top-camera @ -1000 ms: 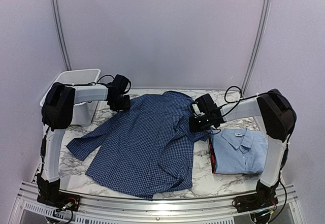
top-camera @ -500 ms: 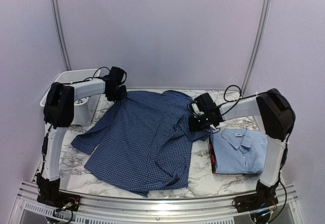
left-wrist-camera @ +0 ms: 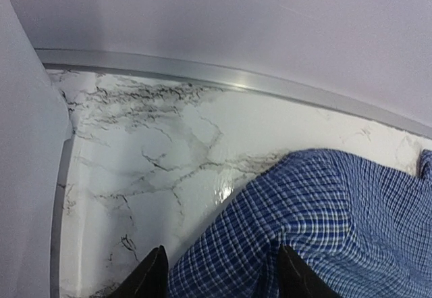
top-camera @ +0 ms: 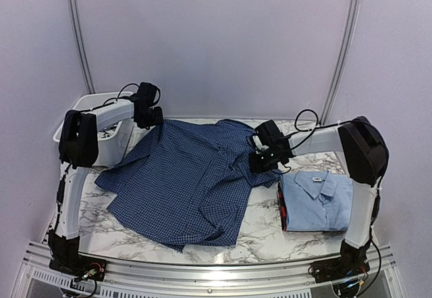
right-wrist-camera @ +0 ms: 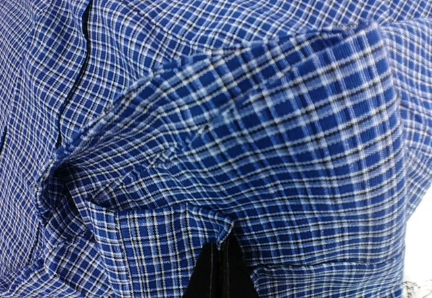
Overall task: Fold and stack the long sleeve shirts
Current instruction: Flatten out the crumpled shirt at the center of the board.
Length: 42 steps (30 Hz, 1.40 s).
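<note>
Left jaws: parted, tips astride the far left shoulder edge of the dark blue check shirt (top-camera: 196, 183). Cloth between the tips, no pinch evident.
Right jaws: clenched on a bunched fold at that shirt's right side, cloth puckered around the closed tips.
Shirt position: spread open on the marble bench (top-camera: 270, 234) between the two sets of jaws, collar far, hem toward the arm bases.
Long axis: collar to hem, running nearward from the jaws and slanting a little toward the left arm's side.
Left sleeve: trailing nearward and outboard of the left jaws, so the left arm's to fetch.
Light blue shirt (top-camera: 317, 200): folded, collar up, nearward and outboard of the right jaws, just beside the check shirt's edge.
Edges: white bin (top-camera: 101, 105) just outboard of the left jaws, back wall rail close beyond them.
Open room: only a narrow strip of bare bench nearward of the hem. Probably a fresh left pinch needed before pulling the shoulders flat.
</note>
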Tool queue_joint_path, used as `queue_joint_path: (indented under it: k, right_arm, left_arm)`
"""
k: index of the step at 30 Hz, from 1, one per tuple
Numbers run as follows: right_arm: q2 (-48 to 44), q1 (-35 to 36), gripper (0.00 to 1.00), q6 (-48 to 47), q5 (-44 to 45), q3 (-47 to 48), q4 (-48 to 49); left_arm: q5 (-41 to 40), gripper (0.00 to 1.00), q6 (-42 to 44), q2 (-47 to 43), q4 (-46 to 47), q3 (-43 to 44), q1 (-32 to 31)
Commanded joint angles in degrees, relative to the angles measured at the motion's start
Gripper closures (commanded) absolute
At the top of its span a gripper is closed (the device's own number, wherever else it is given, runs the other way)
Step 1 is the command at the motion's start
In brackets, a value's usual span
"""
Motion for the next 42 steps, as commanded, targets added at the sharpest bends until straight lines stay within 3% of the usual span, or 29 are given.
queue_joint_path:
  k: [1,6,11,17,22,27,42]
  right_arm:
    - [-0.33,-0.35,1.00,-1.45,4.10,4.53,-5.85]
    - [-3.41,-0.53,1.00,-3.17,10.15,9.14,-9.57]
    - [-7.23,-2.00,1.00,-5.00,15.70,12.83,-12.78]
    - [-13.16,-7.84,1.00,-6.84,21.56,18.53,-17.43]
    - [-17.15,-13.32,1.00,-8.04,28.48,27.75,-22.09]
    - [-19.04,-15.03,1.00,-9.07,31.73,33.55,-24.29]
    - [-22.62,-15.53,1.00,-11.46,34.94,35.84,-26.97]
  left_arm:
    - [2.14,0.43,1.97,-7.32,-2.48,-4.31,-2.61]
    - [5.26,0.42,1.58,-15.76,-1.49,-13.25,-6.79]
    - [15.18,0.44,-1.48,-23.56,2.11,-25.47,-10.98]
    - [23.03,0.43,-2.53,-30.59,3.66,-37.84,-19.31]
    - [28.87,0.37,-4.22,-35.09,5.69,-45.34,-26.48]
    - [31.01,0.34,-4.50,-34.60,6.05,-46.12,-32.99]
    - [26.16,0.33,-4.75,-27.78,5.73,-40.15,-44.37]
